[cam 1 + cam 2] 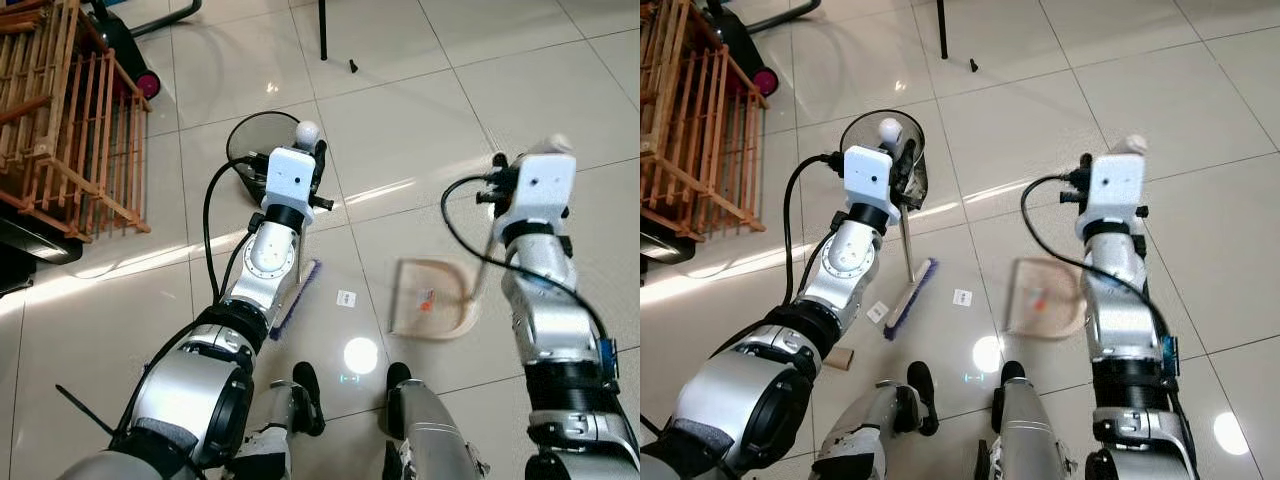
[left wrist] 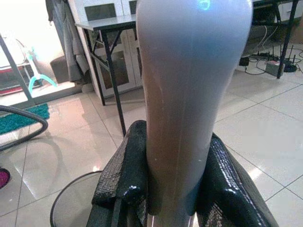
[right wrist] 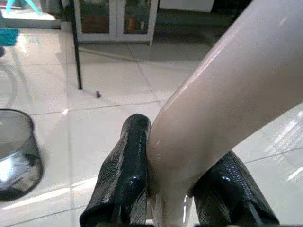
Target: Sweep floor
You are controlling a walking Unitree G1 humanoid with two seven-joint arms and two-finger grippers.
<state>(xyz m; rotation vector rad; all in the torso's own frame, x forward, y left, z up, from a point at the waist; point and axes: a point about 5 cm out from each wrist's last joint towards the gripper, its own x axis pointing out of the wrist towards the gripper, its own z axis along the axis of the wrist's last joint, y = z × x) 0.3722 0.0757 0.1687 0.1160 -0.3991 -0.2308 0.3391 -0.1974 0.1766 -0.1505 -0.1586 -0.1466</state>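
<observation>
L gripper jaws clamped on white-handled purple-bristled broom; R gripper jaws clamped on beige plastic dustpan handle, pan set on tiled floor.

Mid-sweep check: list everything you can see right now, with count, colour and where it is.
broom: 1, pale handle, purple bristles, head on the tiles ahead of the robot's feet, handle top in the left gripper
dustpan: 1, beige, blurred, on the floor at right, something small and orange in it
paper scraps: 2, white, on the tiles beside the broom head
small block: 1, tan, on the floor by the left arm
bin: 1, dark mesh, beyond the left gripper
wooden rack: 1, brown, far left
left gripper: clamped on the broom handle
right gripper: clamped on the dustpan handle
</observation>
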